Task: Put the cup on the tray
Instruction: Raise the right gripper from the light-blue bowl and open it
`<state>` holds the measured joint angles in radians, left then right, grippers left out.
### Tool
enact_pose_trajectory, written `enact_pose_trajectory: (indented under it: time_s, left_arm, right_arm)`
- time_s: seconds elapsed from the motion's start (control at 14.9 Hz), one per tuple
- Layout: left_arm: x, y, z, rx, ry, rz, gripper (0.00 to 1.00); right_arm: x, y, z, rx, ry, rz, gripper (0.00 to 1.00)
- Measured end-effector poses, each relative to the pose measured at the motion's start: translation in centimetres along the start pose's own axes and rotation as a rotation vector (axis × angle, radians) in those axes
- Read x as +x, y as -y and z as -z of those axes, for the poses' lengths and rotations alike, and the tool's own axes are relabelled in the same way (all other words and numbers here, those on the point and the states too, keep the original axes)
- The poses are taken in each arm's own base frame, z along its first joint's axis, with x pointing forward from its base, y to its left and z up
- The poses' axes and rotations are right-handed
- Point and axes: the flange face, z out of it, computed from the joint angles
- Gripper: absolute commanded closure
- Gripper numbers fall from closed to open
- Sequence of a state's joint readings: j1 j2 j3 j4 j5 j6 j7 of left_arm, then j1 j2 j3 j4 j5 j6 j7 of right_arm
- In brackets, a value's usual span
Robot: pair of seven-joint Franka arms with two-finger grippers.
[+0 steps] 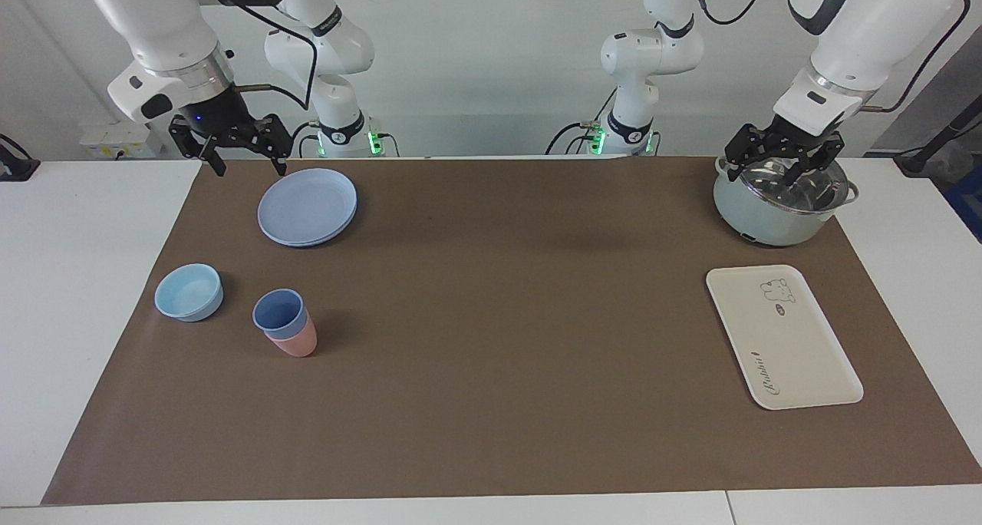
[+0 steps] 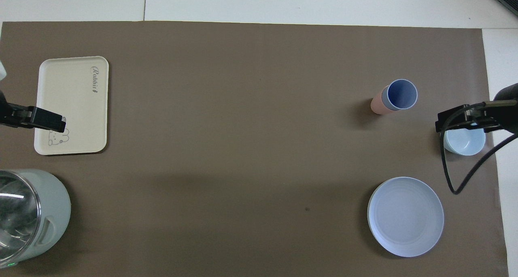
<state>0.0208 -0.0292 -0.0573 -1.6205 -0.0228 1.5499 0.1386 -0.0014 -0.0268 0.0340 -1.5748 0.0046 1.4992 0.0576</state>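
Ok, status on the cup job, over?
Left gripper open over tray; right gripper open, waiting by plate. Blue cup nested in pink cup, untouched. Tray bare.

Hidden and cut-off parts

The pink cup (image 1: 293,344) is mostly hidden by the cup (image 1: 279,313) nested inside it; the overhead view's edge crops the pot (image 2: 44,212).

Blue cup (image 2: 401,94) nested upright in pink cup (image 2: 378,103), toward right arm's end. Light-blue bowl (image 2: 465,143) and round plate (image 2: 405,216) nearer the robots there. Tray (image 2: 77,103) bare at left arm's end, pot (image 2: 30,214) nearer the robots. Left gripper (image 2: 48,122) overlaps tray edge; right gripper (image 2: 455,122) overlaps bowl.
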Motion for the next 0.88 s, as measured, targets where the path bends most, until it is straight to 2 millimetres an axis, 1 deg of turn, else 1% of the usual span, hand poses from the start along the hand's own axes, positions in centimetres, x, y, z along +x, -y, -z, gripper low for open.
enact_pose_trajectory:
  time_s: [0.4,0.74,0.88]
  left_arm:
    - [0.0,0.0,0.0,0.0,0.0,0.0,0.0]
    - [0.0,0.0,0.0,0.0,0.0,0.0,0.0]
    - [0.0,0.0,0.0,0.0,0.0,0.0,0.0]
  right_arm:
    - [-0.02,-0.09,0.02,0.0,0.0,-0.002,0.0]
    - [-0.51,-0.08,0.9,0.0,-0.015,-0.002,0.0]
    - [-0.83,-0.13,0.96,0.0,-0.002,-0.001,0.01]
